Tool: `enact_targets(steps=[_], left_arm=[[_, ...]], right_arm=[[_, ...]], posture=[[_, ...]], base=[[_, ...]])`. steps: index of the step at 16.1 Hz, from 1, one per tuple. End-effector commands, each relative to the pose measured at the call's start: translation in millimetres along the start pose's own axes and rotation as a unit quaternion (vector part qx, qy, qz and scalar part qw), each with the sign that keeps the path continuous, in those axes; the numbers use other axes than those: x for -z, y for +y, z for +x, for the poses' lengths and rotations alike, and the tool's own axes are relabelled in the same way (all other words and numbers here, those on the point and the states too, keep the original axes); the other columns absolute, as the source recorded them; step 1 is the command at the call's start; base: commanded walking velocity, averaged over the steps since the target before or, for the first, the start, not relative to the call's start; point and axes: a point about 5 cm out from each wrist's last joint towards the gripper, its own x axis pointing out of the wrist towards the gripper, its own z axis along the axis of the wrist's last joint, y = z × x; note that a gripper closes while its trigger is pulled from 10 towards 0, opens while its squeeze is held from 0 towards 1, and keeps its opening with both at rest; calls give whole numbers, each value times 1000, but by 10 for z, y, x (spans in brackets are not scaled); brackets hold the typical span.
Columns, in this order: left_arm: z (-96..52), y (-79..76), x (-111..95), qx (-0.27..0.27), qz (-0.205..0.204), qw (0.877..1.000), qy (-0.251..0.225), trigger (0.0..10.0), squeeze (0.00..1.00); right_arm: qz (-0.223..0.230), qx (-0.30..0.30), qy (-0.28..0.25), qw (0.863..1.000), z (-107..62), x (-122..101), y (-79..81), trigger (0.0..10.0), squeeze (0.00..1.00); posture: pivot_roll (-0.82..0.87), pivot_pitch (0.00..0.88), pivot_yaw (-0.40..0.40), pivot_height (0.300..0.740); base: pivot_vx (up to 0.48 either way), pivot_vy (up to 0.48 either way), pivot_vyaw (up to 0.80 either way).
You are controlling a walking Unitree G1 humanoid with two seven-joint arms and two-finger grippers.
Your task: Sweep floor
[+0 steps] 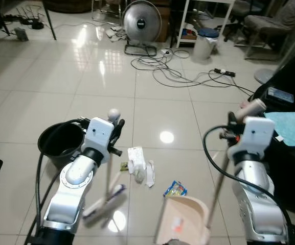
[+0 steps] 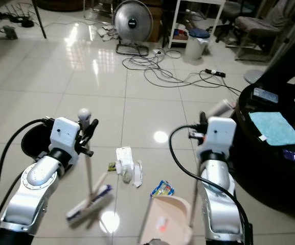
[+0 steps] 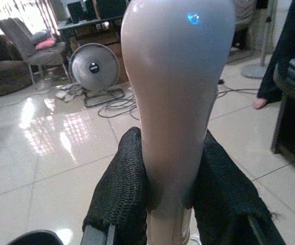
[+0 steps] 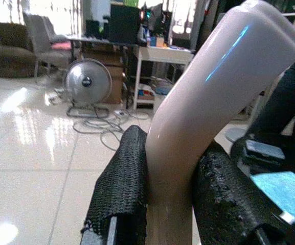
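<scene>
My left gripper (image 1: 116, 131) is shut on the pale handle of a broom (image 1: 109, 168). Its bristle head (image 1: 105, 200) rests on the tiles just left of the litter. In the left wrist view the black fingers (image 3: 124, 178) clamp both sides of the rounded handle top. My right gripper (image 1: 233, 122) is shut on the long handle of a beige dustpan (image 1: 184, 220), which stands on the floor near the bottom of the view. Between broom and pan lie crumpled white paper (image 1: 138, 164), a small yellowish scrap (image 1: 123, 166) and a blue-yellow wrapper (image 1: 175, 189).
A black bucket (image 1: 59, 144) stands by my left arm. A dark round table (image 1: 290, 163) with a blue cloth (image 1: 290, 127) is close on the right. Farther off are a floor fan (image 1: 142, 23), loose cables (image 1: 173, 71), a power strip (image 1: 224, 72) and a white bin (image 1: 206, 45).
</scene>
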Motion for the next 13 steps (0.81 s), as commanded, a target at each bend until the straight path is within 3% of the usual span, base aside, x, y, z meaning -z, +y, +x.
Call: enact_targets(steps=[1,5,6,9,10,13], left_arm=[[26,-32,-107,4,8,1000,-24,10000,0],[37,-44,-105,11,9,1000,-22,10000,0],[53,-67,-62,23,-9,1000,0,10000,0],[64,-46,-58,10,-17,1000,0,10000,0],[64,-36,-88,7,-1,1000,-10,10000,0],[78,-36,-109,10,-4,1000,-12,10000,0]], right_arm=[[-3,11,-13,1000,-3,-67,-62,10000,0],[0,21,-7,1000,-38,-50,-103,10000,0],[1,23,-6,1000,-42,-49,-112,10000,0],[3,27,-5,1000,-41,-49,-117,10000,0],[3,27,-5,1000,-40,-49,-117,10000,0],[7,30,-2,1000,-26,-47,-115,10000,0]], posture=[[-2,16,-47,740],[-11,25,-35,740],[-13,27,-34,740],[-15,30,-31,740],[-14,31,-31,740],[-14,29,-30,740]], base=[[0,-412,0],[0,-412,0],[0,0,0],[0,477,0],[0,0,0],[0,0,0]])
